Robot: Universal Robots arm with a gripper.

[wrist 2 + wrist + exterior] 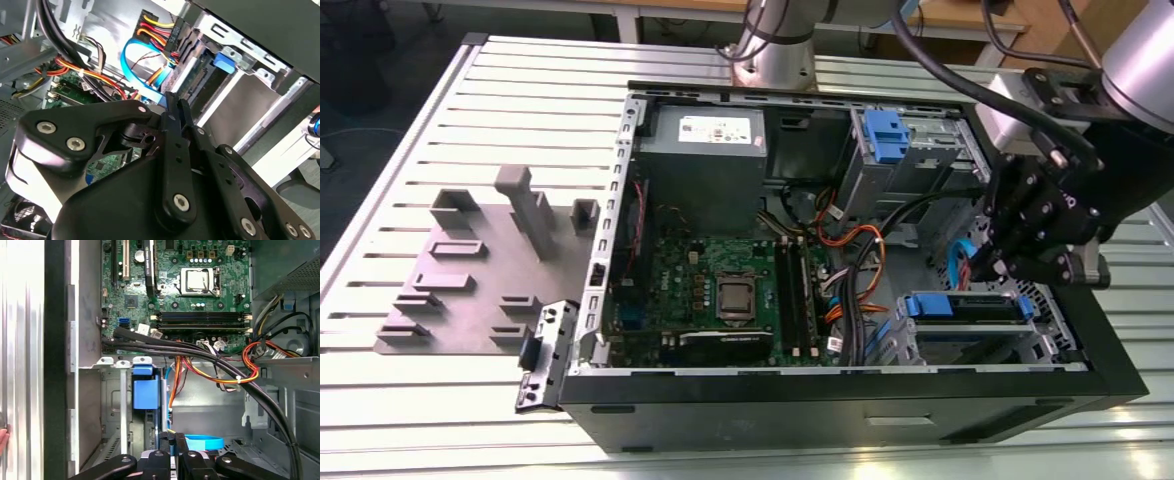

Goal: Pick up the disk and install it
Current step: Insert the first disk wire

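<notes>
Pressed together, the gripper's [1014, 262] fingers pinch nothing in the exterior view; it hangs inside the open computer case [854, 420] at that view's right, just above the disk [970, 308], which sits in its bay at the case's near right corner. In the second wrist view the gripper [175, 107] points at a curled blue cable [137, 70]. In the first wrist view the green circuit board [175, 290] lies beyond the gripper [172, 442].

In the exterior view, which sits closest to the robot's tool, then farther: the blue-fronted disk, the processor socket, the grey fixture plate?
From the tool:
1. Disk, just below it, in the case's corner bay.
2. Processor socket, mid-motherboard.
3. Grey fixture plate, outside the case, at the view's left.
</notes>
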